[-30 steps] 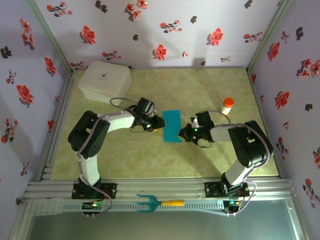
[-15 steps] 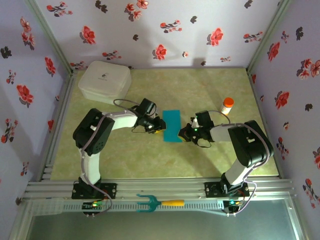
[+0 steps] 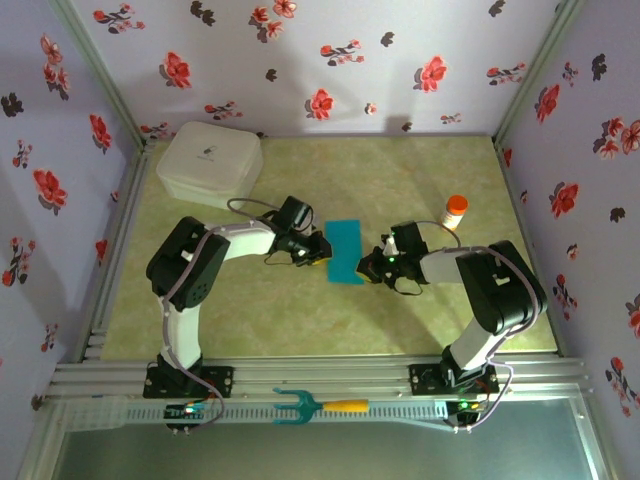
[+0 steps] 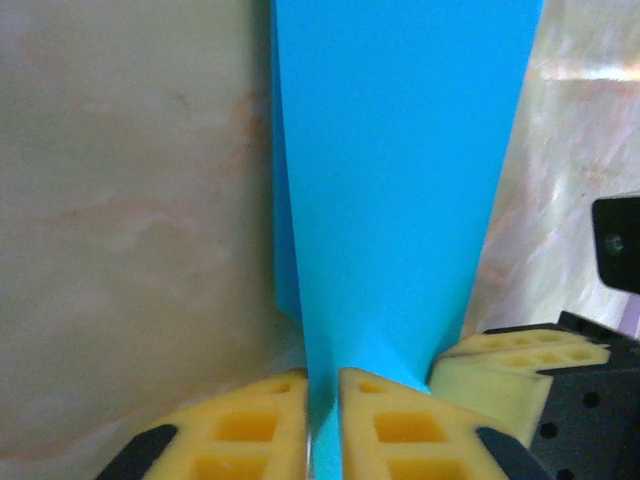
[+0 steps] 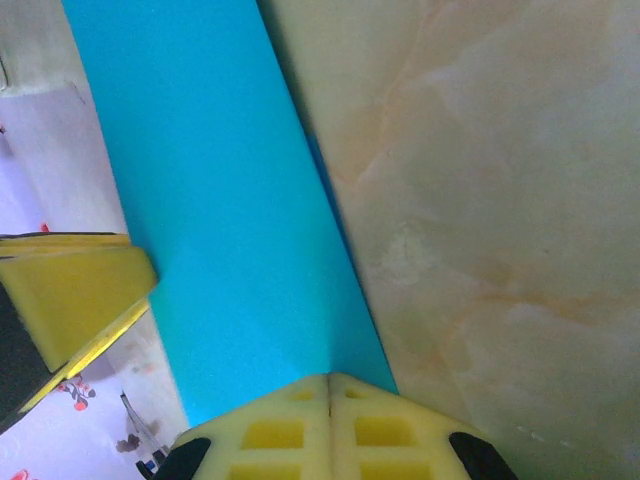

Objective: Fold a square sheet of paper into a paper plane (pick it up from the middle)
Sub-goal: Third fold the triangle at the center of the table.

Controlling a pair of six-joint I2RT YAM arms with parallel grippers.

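The square sheet of paper (image 3: 346, 252) is teal-blue and lies as a narrow folded strip mid-table between both grippers. My left gripper (image 3: 318, 256) is at its left edge. In the left wrist view the paper (image 4: 400, 150) runs down into the thin slit between the yellow pads (image 4: 250, 425), so my left gripper (image 4: 323, 385) is shut on it. My right gripper (image 3: 368, 268) is at the strip's lower right corner. In the right wrist view its pads meet, and my right gripper (image 5: 329, 385) pinches the paper (image 5: 220, 200) at the tips.
A white lidded box (image 3: 210, 163) sits at the back left. An orange-capped bottle (image 3: 455, 211) stands just behind the right arm. A teal fork-shaped tool with a yellow handle (image 3: 320, 406) lies on the front rail. Flowered walls close in three sides.
The left arm's elbow shifted right and its jaws closed onto the paper's left edge. The right gripper and the paper kept their places.
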